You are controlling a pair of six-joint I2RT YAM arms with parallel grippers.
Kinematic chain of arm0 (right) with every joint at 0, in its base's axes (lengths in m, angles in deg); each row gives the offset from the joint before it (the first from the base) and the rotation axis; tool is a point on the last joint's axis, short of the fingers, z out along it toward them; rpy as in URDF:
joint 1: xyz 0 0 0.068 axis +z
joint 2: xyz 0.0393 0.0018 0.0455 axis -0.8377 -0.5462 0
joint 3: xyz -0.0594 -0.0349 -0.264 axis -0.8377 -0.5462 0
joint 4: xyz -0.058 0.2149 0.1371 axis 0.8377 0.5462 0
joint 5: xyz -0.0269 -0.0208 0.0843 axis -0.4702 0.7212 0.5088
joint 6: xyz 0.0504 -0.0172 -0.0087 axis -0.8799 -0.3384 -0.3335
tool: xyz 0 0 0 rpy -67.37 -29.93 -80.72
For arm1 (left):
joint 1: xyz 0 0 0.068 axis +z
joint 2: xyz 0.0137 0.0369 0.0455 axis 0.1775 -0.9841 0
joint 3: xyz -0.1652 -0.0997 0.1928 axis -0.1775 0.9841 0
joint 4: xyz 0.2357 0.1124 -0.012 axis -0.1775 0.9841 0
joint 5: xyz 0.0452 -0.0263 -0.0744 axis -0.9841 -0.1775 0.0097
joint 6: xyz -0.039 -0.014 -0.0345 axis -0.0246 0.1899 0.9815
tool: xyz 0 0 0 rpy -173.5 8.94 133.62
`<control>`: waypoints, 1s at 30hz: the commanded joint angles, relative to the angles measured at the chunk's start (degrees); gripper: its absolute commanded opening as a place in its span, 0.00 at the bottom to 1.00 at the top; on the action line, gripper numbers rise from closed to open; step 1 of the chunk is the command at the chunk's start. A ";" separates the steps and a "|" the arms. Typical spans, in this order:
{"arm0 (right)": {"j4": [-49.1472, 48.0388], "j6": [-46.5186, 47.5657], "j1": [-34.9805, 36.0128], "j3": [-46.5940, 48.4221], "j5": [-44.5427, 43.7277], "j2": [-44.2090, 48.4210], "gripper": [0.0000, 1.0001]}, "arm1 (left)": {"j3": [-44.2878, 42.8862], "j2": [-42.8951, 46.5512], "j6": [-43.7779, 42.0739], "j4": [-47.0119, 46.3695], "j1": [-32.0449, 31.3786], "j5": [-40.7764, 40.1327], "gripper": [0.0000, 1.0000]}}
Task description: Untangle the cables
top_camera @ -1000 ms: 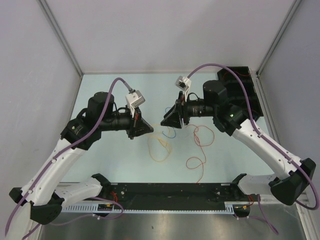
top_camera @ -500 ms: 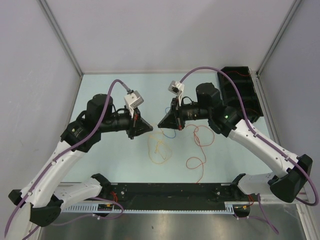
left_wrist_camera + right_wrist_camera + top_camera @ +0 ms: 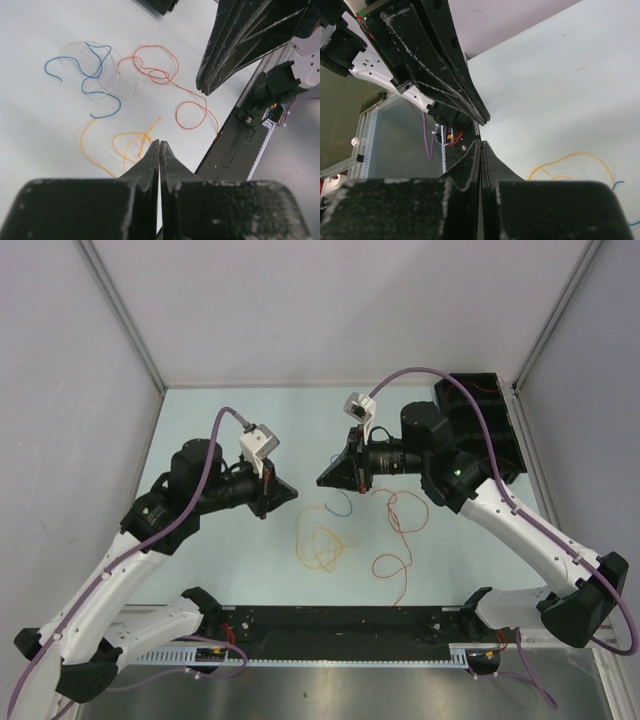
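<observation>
Cables: the cables [image 3: 345,530] lay loosely overlapped on the table [image 3: 200,420] between the arms.
Left gripper [image 3: 160,145]: clenched, empty, high above the orange cable [image 3: 131,144].
Right gripper [image 3: 480,145]: clenched, empty, facing it.
Advice: probably open over one free end, pinch it, then drag it clear.

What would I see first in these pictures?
Two black claws meet in the middle: the left claw and the right claw, both shut, point almost tip to tip. On the pale table beside them lie curly wires: a yellow cable, a red cable and a blue cable.
</observation>
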 commanded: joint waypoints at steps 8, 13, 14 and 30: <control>11.80 4.99 0.52 4.32 -15.85 -6.02 0.67 | 10.21 0.71 5.73 -6.24 -0.05 -8.18 0.63; 14.45 2.54 1.13 3.79 -24.99 -9.97 0.67 | 17.85 -1.14 15.06 -8.70 -0.05 -19.59 0.76; 15.15 2.27 1.22 3.70 -25.36 -10.50 0.67 | 19.00 -1.06 17.60 -8.97 0.04 -20.14 0.76; 15.69 4.89 22.04 -0.25 -37.67 -18.23 0.64 | 15.50 13.27 19.74 9.32 4.87 -49.94 0.88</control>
